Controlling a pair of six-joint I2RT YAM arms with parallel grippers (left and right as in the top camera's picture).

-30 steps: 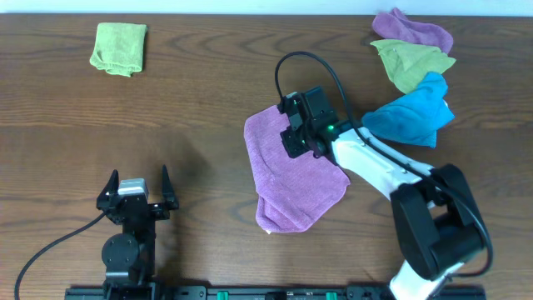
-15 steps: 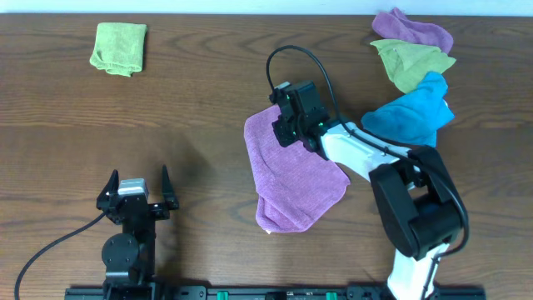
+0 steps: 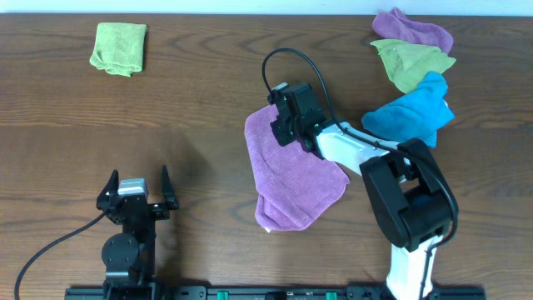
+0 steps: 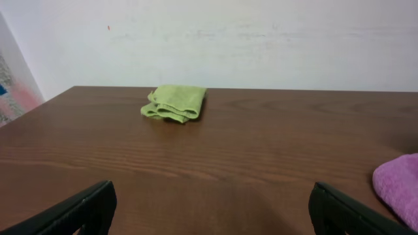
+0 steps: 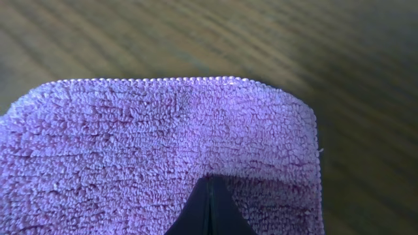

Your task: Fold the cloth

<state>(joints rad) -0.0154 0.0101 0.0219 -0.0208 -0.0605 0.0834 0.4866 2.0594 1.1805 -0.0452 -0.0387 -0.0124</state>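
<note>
The purple cloth [image 3: 291,179] lies partly folded at the table's middle, and its edge shows at the right of the left wrist view [image 4: 401,183]. My right gripper [image 3: 278,108] is shut, its tips resting on the cloth's far corner. In the right wrist view the closed fingertips [image 5: 210,177] sit on the cloth [image 5: 130,130], a little inside its hemmed far edge, with no fabric between them. My left gripper [image 3: 138,175] is open and empty near the front left, its fingers wide apart over bare wood [image 4: 209,209].
A folded green cloth [image 3: 119,46] lies at the back left and shows in the left wrist view [image 4: 175,103]. At the back right lie a purple cloth [image 3: 412,29], a green cloth [image 3: 412,62] and a blue cloth [image 3: 412,117].
My right gripper has slid over the purple cloth toward its far corner, away from the front. The left arm has not moved.
</note>
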